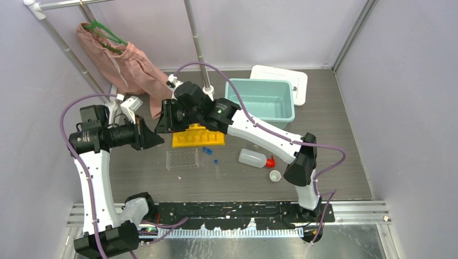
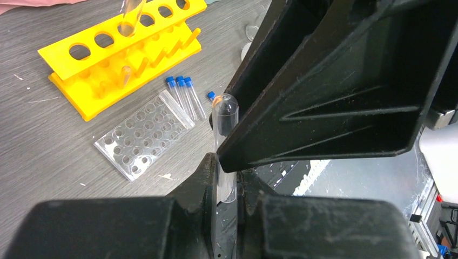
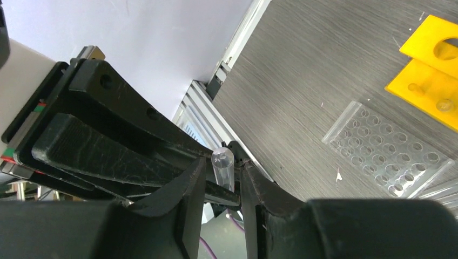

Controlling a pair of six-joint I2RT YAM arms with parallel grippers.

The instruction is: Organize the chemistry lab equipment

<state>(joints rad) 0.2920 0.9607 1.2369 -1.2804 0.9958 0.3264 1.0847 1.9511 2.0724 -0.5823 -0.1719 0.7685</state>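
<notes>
A clear tube point(image 2: 224, 121) stands between the fingers of my left gripper point(image 2: 227, 175), which is shut on its lower end. My right gripper point(image 3: 222, 167) straddles the same tube point(image 3: 222, 162) with a thin gap on each side, so it reads as open. In the top view both grippers meet above the table's left part, the left gripper point(image 1: 154, 137) just left of the right gripper point(image 1: 162, 123). Below them lie the yellow tube rack point(image 1: 197, 136), the clear well tray point(image 1: 182, 159) and blue-capped tubes point(image 1: 207, 152). A white squeeze bottle point(image 1: 254, 158) and tiny white cup point(image 1: 275, 175) lie further right.
A teal bin point(image 1: 264, 100) sits at the back with a white lid point(image 1: 286, 81) behind it. A pink garment point(image 1: 129, 67) on a green hanger hangs from the rail at the back left. Another clear tube point(image 2: 131, 16) stands in the rack.
</notes>
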